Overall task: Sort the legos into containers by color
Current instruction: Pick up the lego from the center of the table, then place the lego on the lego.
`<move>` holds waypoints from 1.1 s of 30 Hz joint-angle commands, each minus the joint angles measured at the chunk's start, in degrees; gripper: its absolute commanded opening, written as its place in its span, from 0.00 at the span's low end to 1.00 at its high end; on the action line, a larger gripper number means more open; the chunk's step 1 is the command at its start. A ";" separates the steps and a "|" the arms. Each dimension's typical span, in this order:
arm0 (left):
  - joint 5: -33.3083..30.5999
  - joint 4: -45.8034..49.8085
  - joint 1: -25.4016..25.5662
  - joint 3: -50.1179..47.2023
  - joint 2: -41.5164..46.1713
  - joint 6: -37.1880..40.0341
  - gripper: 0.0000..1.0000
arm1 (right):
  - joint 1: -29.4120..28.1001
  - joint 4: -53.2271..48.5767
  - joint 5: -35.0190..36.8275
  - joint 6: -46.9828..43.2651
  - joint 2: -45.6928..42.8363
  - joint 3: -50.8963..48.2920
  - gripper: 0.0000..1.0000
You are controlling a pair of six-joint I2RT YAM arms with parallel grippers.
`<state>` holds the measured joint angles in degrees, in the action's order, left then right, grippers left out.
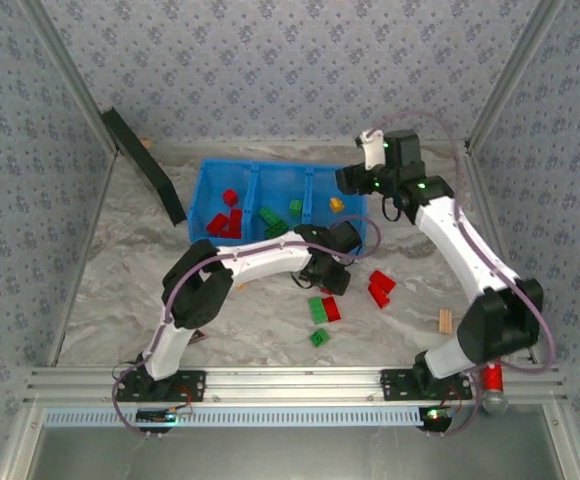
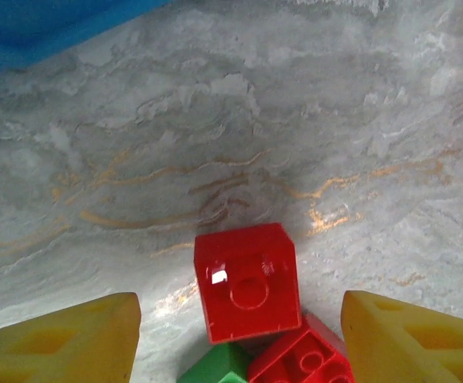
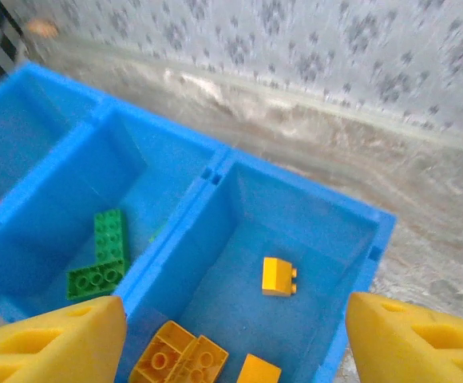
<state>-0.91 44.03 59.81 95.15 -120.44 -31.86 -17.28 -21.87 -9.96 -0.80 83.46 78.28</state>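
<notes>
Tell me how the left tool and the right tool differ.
The left tool sits low over the table, a red brick between its fingers; the right tool hangs above the blue bin. Below the left tool lie loose legos; below the right tool, sorted orange-yellow bricks. Both have yellow fingers, spread open, gripping nothing.

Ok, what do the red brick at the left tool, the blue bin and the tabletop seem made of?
Red brick: hard plastic, glossy, going by the sharp white highlight. Blue bin: moulded plastic, smooth with a soft sheen and thin even walls. Tabletop: marble-patterned, grey with orange veins; real stone or a printed covering, I cannot tell.
</notes>
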 commanded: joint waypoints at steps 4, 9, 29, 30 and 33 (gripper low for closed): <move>0.20 3.96 0.39 4.40 -4.64 1.12 0.63 | 1.17 -8.54 1.83 4.16 -12.18 -5.68 0.75; 0.43 4.83 -0.03 4.31 -5.85 0.24 0.46 | 1.26 -14.78 6.32 8.87 -24.20 -14.59 0.74; -0.61 8.33 -19.08 3.34 18.07 5.04 0.19 | -24.81 -19.03 8.19 40.75 -39.15 -42.68 0.70; -1.40 8.82 -20.79 3.55 19.15 5.71 0.19 | -27.37 -18.32 8.77 42.92 -37.48 -42.77 0.69; -2.58 8.62 -26.27 2.64 21.94 7.35 0.19 | -33.56 -16.15 8.08 49.01 -31.65 -42.39 0.68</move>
<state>-0.82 48.93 36.88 97.80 -100.60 -27.73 -46.74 -40.05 -3.62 39.09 48.29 35.75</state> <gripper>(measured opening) 0.270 0.688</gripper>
